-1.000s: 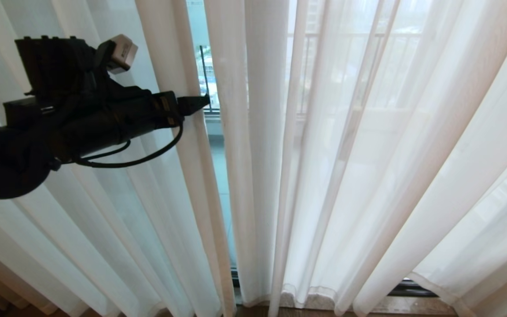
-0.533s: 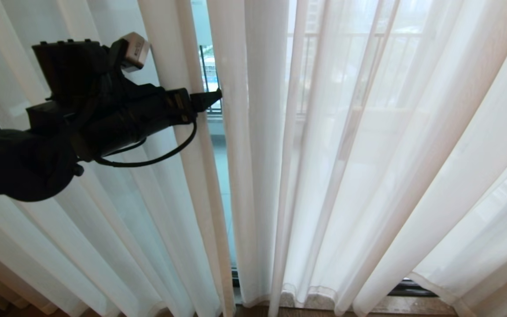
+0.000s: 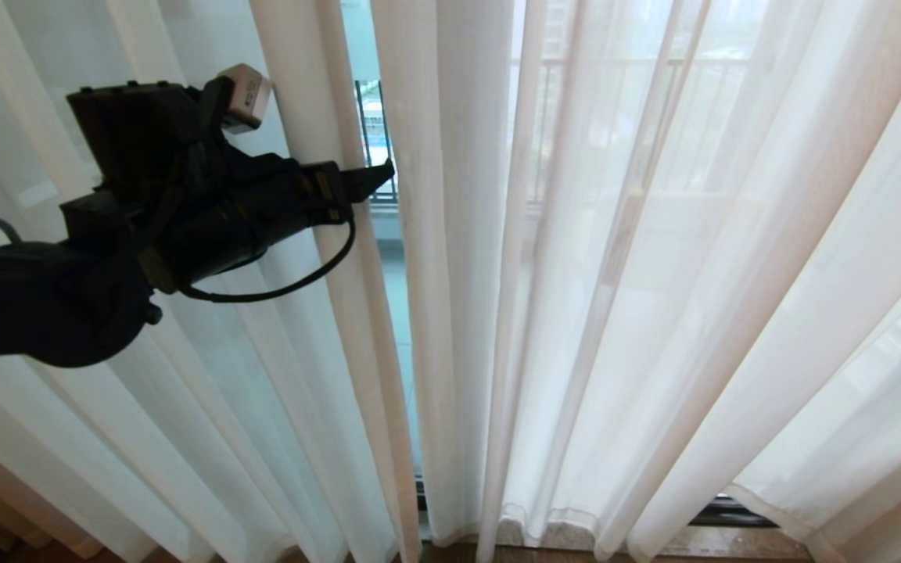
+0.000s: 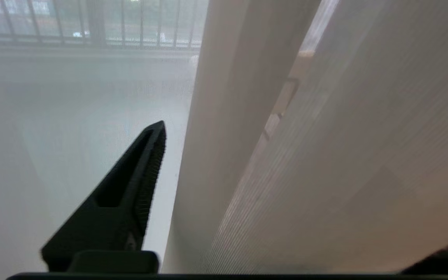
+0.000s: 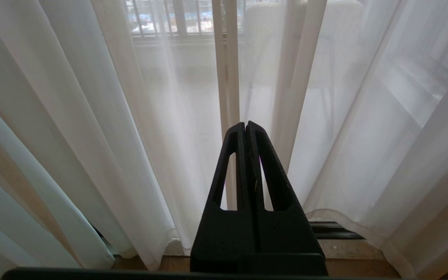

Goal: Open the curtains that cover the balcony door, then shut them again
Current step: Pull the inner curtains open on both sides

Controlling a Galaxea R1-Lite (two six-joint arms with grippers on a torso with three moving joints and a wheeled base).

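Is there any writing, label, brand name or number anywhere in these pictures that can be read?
None can be read.
The small silver camera box on the left arm bears a dark mark on its face, too small to read.
The curtains, the left gripper and the right gripper show no writing.

Sheer white curtains (image 3: pixel 615 274) with soft vertical pleats, black left tool (image 3: pixel 368 178), black-barred railing (image 3: pixel 364 125) beyond.

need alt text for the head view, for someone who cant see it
The robot's left gripper reaches in from the left to the narrow gap between two sheer white curtains, one fingertip showing past the left panel's edge fold. Through the gap, balcony door glass and a dark railing show.
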